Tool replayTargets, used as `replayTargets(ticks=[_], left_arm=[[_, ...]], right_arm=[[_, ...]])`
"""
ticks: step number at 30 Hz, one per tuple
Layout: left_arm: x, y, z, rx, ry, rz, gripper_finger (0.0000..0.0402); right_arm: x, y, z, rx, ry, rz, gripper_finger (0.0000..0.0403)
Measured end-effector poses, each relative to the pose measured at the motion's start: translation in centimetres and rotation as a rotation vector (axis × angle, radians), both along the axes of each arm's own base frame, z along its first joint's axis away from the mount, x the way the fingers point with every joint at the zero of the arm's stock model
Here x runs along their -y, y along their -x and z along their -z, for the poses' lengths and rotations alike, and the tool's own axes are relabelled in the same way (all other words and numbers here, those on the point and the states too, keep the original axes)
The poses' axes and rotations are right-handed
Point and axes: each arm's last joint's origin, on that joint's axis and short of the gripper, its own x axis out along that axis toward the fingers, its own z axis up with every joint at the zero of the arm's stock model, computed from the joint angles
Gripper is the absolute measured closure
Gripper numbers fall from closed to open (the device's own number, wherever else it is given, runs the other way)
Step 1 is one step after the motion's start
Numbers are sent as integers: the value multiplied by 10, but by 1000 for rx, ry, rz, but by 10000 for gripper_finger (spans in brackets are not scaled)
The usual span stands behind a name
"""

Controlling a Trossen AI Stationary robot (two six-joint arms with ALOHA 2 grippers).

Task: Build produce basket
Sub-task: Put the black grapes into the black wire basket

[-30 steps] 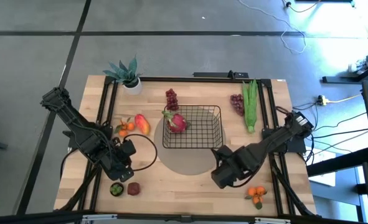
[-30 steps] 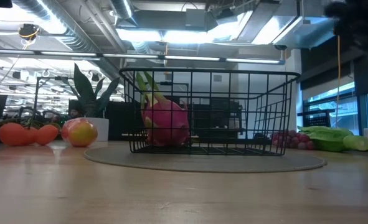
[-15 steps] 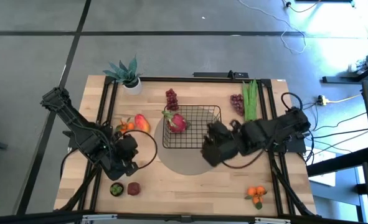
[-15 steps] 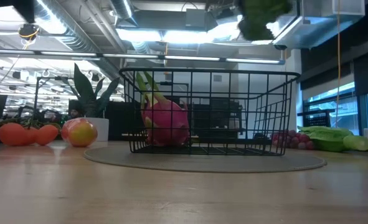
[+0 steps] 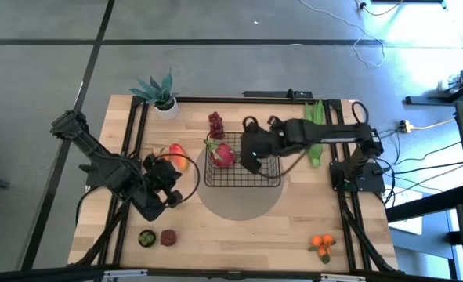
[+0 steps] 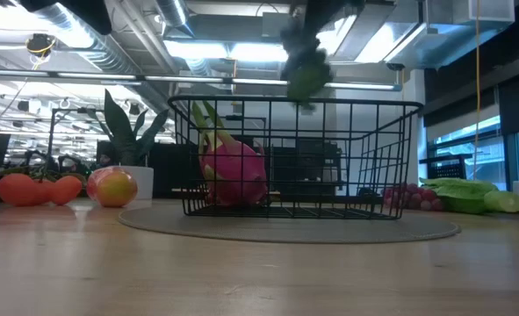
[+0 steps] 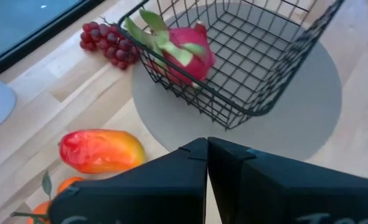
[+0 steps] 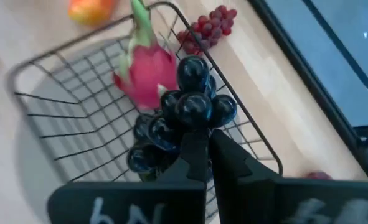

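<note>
- Left gripper (image 5: pixel 171 190) hovers well above the left side of the table, arm folded, jaws pressed together with nothing between them.
- Its wrist view looks past the shut fingers (image 7: pixel 207 163) to the mango (image 7: pixel 101 150), the small oranges (image 7: pixel 53 190) beside it, and the basket (image 7: pixel 258 93) on its grey round mat (image 7: pixel 296 124).
- Small green fruit (image 5: pixel 146 237) and brown fruit (image 5: pixel 168 236) lie together near the table's front-left edge; another orange cluster (image 5: pixel 322 244) sits front right.
- Right gripper (image 5: pixel 253 151) is stretched out long from its base, over the middle of the basket (image 5: pixel 243 160), pinching a dark grape bunch (image 8: pixel 184 115) by the top so that the bunch hangs down.
- Low view: that bunch (image 6: pixel 305 81) blurs just above the basket's top rim.
- Dragon fruit (image 5: pixel 221 153) lies inside the basket, left side.
- Further back: red grape bunch (image 5: pixel 215 123) behind the basket, a second grape bunch (image 5: pixel 298 130) and long green pods (image 5: pixel 315 133) at right, potted plant (image 5: pixel 159 94) at the back-left corner.
- Against a second ago: the right arm was folded near the table's front right; it has swung across over the basket. Left gripper has shifted slightly towards the mango. Produce on the table has not moved.
</note>
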Motion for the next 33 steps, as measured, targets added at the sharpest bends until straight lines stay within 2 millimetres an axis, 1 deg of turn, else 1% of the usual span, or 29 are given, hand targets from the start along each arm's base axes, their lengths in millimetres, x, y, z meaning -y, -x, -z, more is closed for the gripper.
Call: replayTargets(ticks=[2,7,11,14,17,24,28,33], left_arm=[[-3,-2,0,2,-2,-18,401],[-10,-6,0,2,-4,-52,401],[-13,-8,0,2,-3,-70,401],[-16,-10,0,2,-3,-85,401],[-19,-11,0,1,-2,-99,401],[-23,-13,0,0,0,-120,401],[-24,-14,0,0,2,-126,401],[-24,-14,0,0,2,-125,401]], right_arm=[[12,-3,11,-42,-1,-8,403],[37,-11,41,-72,-38,-19,403],[49,-20,64,-27,-115,-87,403],[56,-23,79,-10,-144,-114,403],[62,-22,92,-23,-166,-110,403],[74,-19,107,-54,-144,-136,403],[78,-22,109,-22,-144,-173,403],[79,-25,107,13,-123,-198,403]])
